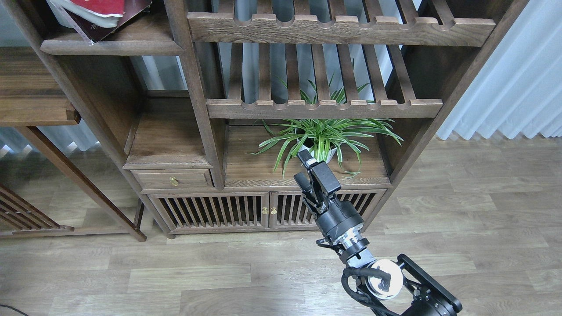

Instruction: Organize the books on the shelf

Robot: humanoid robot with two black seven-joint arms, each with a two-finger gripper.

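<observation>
The red book is at the top left edge of the head view, with its white page edge showing below it. My left gripper still holds it over the dark maroon book. Only the maroon book sits on the dark-brown plank shelf. The frame edge cuts off most of both books. The white book is out of view. My left gripper is out of view. My right gripper is low in the middle, in front of the cabinet. Its two fingers are apart and hold nothing.
Two slatted racks with notched front rails fill the cabinet's middle. A potted spider plant stands on the lower board just behind my right gripper. A small drawer and slatted doors are below. A side table stands left.
</observation>
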